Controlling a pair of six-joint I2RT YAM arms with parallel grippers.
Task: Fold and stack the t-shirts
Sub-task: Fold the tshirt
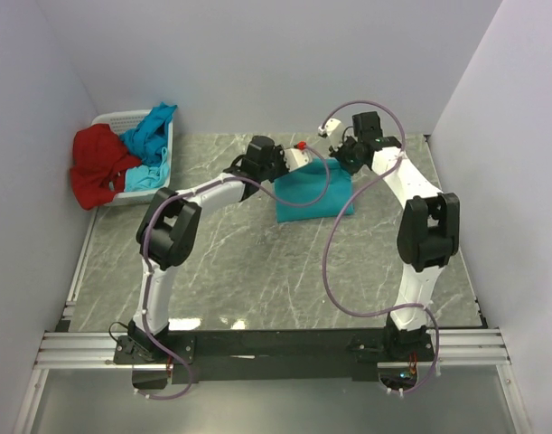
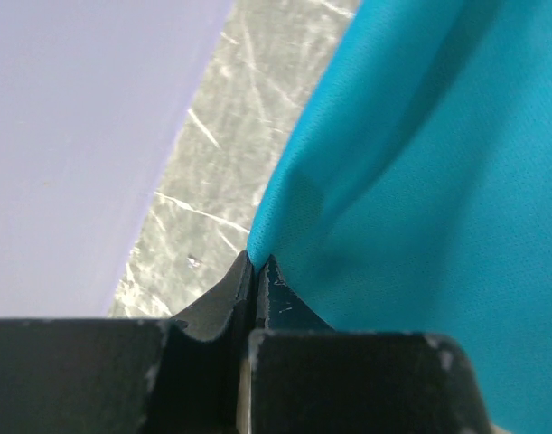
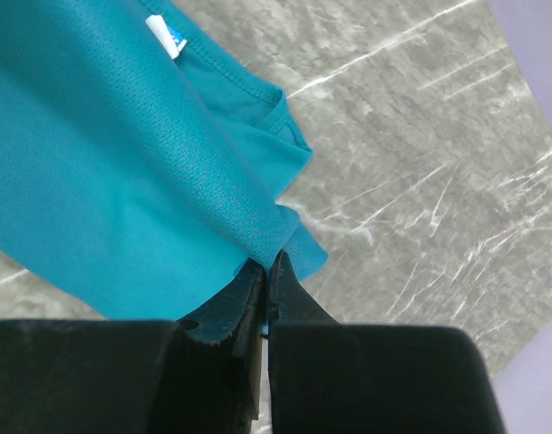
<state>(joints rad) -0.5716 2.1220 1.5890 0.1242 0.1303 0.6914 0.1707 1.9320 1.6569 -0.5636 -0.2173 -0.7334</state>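
A turquoise t-shirt [image 1: 313, 192] lies partly folded on the table at the back middle. My left gripper [image 1: 292, 160] is shut on its left far corner; in the left wrist view [image 2: 256, 260] the cloth [image 2: 420, 181] runs out from between the shut jaws. My right gripper [image 1: 341, 155] is shut on its right far corner; in the right wrist view [image 3: 268, 260] the cloth [image 3: 104, 181] with its collar and white label [image 3: 165, 36] hangs from the jaws. A red t-shirt [image 1: 99, 165] and more turquoise t-shirts [image 1: 151, 134] sit in and over the basket.
A white plastic basket [image 1: 113, 117] stands at the back left corner against the walls. White walls close in the grey marbled table [image 1: 257, 271] at the back, left and right. Purple cables loop from both arms over the table.
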